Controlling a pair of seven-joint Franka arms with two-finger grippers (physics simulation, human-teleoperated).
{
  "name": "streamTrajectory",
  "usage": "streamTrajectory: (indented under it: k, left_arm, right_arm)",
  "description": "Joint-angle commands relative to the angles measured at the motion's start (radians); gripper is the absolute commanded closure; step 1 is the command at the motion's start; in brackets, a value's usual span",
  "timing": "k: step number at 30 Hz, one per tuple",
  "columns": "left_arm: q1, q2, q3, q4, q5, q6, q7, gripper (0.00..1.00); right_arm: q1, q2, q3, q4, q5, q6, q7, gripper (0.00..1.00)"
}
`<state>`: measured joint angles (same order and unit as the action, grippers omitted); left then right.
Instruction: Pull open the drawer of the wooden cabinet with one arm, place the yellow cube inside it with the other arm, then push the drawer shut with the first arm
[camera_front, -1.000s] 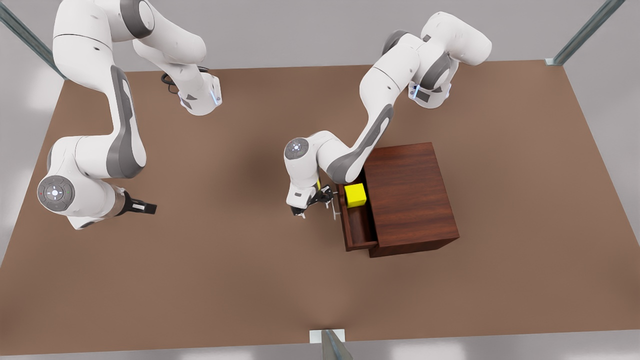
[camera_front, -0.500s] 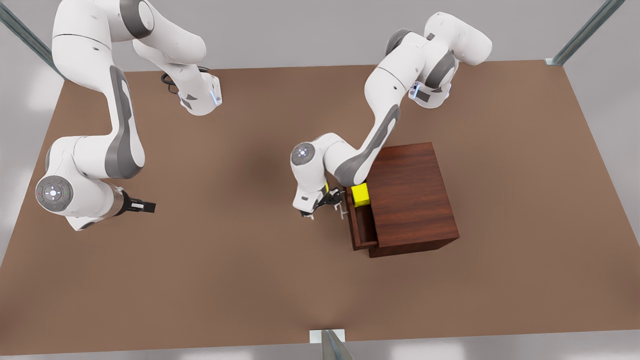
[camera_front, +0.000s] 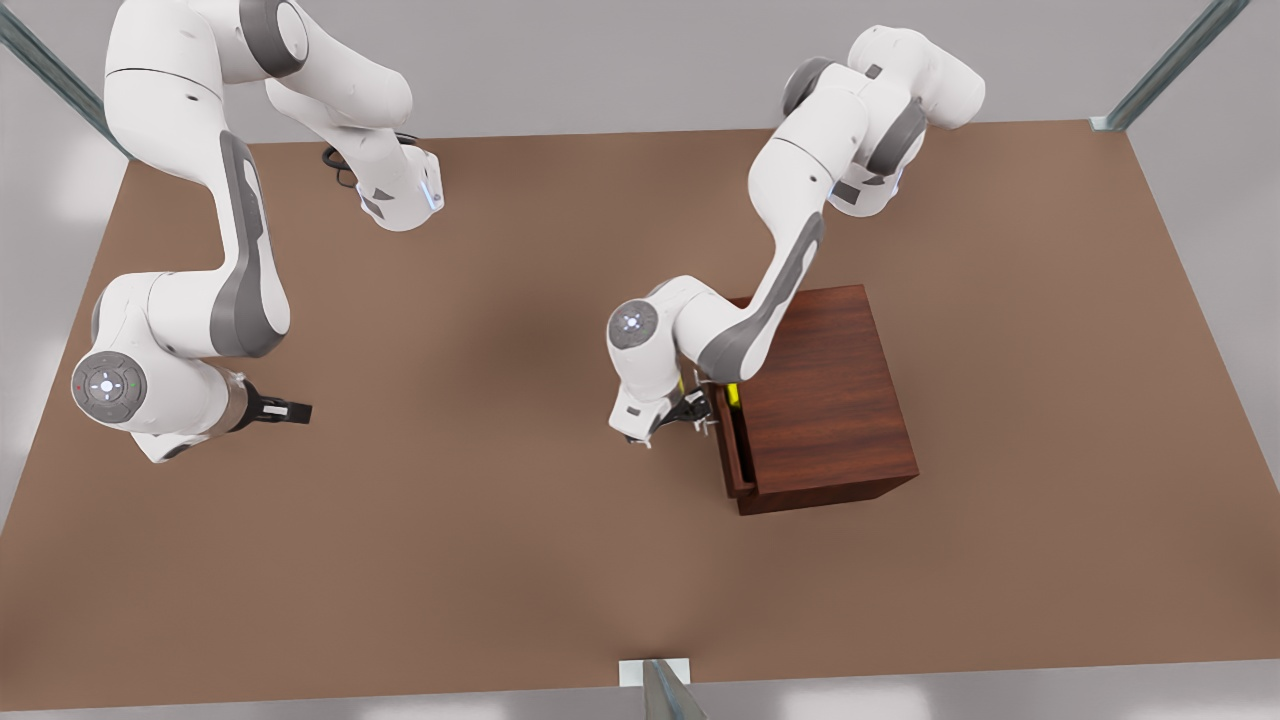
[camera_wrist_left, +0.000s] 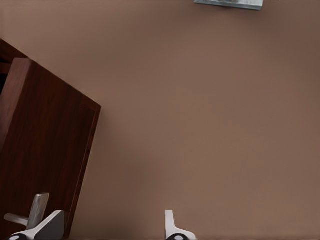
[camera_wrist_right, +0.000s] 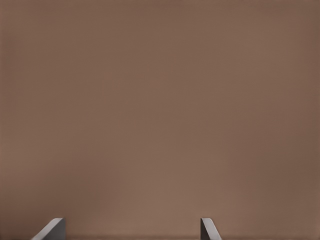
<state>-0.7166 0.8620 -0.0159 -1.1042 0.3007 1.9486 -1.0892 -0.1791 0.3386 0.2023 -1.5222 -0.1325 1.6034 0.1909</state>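
Brown bench (camera_front: 400, 520): I see the drawer (camera_front: 733, 455) nearly home in the wooden cabinet (camera_front: 820, 400), yellow cube (camera_front: 736, 395) inside; left pincer (camera_front: 690, 418), fingers spread, at the handle; right pincer (camera_front: 290, 411) spread, waiting.

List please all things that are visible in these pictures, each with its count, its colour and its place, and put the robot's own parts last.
wooden cabinet: one, dark reddish-brown, on the table toward the front view's right.
drawer: one, dark reddish-brown, open by a narrow gap on the cabinet's side toward the front view's left.
handle: one, silver, on the drawer's front panel.
yellow cube: one, yellow, inside the drawer, a thin sliver visible.
table: one, brown, under everything.
left gripper: one, light grey fingers spread apart, at the drawer's handle.
right gripper: one, dark, fingers apart, waiting over bare table at the front view's left.
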Motion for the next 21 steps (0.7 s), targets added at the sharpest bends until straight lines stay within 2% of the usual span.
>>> streamTrajectory:
  k: [1,14,15,17,18,19,20,21]
  left_arm:
    - [0.011,-0.011,0.001,-0.014,0.0,-0.014,0.178,0.0]
    - [0.039,-0.024,0.002,-0.026,0.002,-0.056,0.215,0.0]
    - [0.04,-0.083,0.004,-0.02,-0.047,-0.103,0.193,0.0]
    - [0.147,-0.294,0.001,-0.009,-0.163,-0.293,0.256,0.0]
    - [0.215,-0.374,0.004,-0.008,-0.169,-0.413,0.533,0.0]
    - [0.328,-0.422,0.004,-0.009,-0.192,-0.486,0.768,0.0]
    - [0.518,-0.44,0.004,-0.008,-0.291,-0.588,1.063,0.0]
    - [0.621,-0.477,0.004,-0.02,-0.324,-0.64,1.161,0.0]
  right_arm:
    - [0.0,-0.001,0.0,0.0,0.001,0.0,-0.021,0.0]
    - [0.001,-0.001,0.0,0.0,0.001,0.0,-0.019,0.0]
    - [0.001,-0.001,0.0,0.0,0.001,0.0,-0.021,0.0]
    - [0.001,-0.001,0.0,0.0,0.001,0.0,-0.021,0.0]
    - [0.001,-0.001,0.0,0.0,0.001,0.0,-0.019,0.0]
    - [0.001,-0.001,0.0,0.0,-0.001,0.0,-0.019,0.0]
    - [0.001,-0.001,0.0,0.0,0.001,0.0,-0.019,0.0]
    - [0.001,-0.001,0.0,0.0,0.001,0.0,-0.019,0.0]
